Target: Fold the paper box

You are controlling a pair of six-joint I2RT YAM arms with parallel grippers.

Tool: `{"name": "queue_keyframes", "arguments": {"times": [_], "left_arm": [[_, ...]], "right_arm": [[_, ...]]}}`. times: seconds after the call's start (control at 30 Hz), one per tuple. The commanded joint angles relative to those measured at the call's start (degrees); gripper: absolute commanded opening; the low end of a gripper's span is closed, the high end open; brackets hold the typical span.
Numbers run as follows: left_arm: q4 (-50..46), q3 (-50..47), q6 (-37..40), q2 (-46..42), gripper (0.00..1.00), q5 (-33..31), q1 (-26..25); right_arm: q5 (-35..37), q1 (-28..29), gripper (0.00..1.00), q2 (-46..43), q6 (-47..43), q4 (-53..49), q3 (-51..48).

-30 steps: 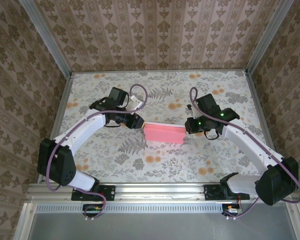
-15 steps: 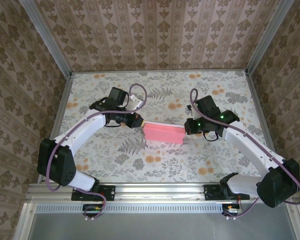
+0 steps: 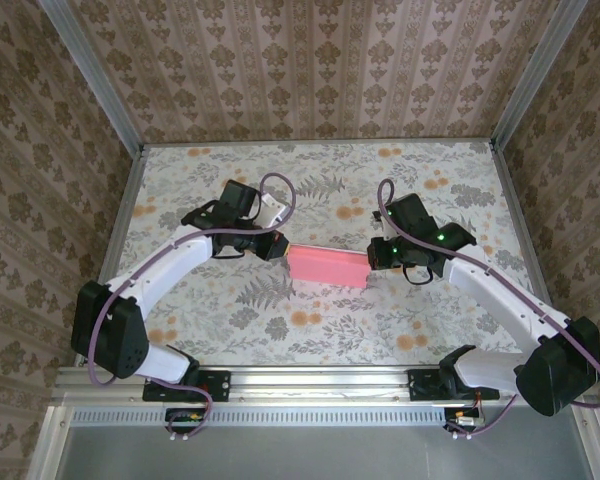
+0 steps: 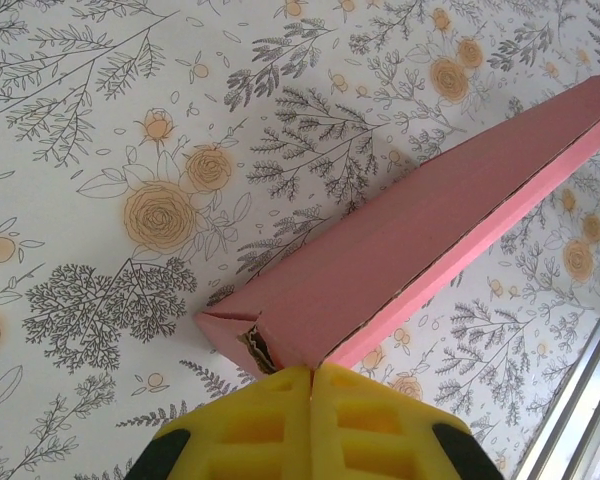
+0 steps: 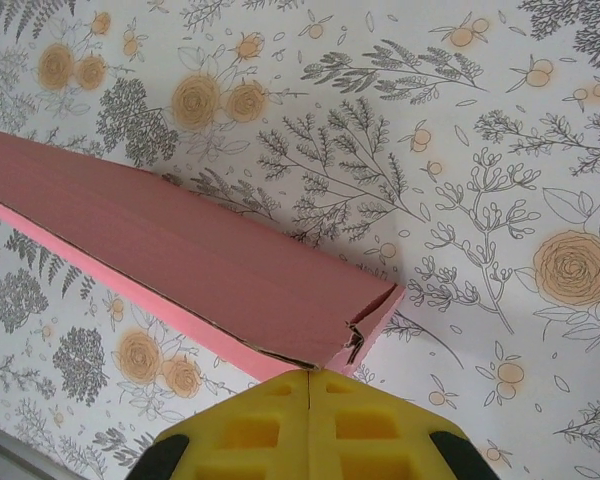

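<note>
Paper box (image 3: 327,266) is being held between the tools, each end corner being pinched at the fingertips of the fully closed left gripper (image 4: 311,374) and fully closed right gripper (image 5: 308,377).

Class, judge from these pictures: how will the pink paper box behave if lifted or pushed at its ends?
Probably light: the paper box looks like thin hollow card. Likely crushable: its corner gapes, creased, where the left gripper meets it, so a hard squeeze may buckle it. Unlikely to roll, given its flat faces.
</note>
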Motion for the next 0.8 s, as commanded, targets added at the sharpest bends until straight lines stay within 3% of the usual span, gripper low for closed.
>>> {"name": "queue_keyframes", "arguments": {"times": [0.0,0.77], "left_arm": [[-0.7,-1.5,-0.1,-1.2,0.00,-0.6,-1.0],[0.0,-3.6,-1.5,-2.5,0.00,-2.2,-3.3]], "right_arm": [[1.1,0.6,0.00,-1.6,3.1,1.3,-1.3],[2.5,0.9,0.00,-3.4,7.7,3.8,-6.4]]}}
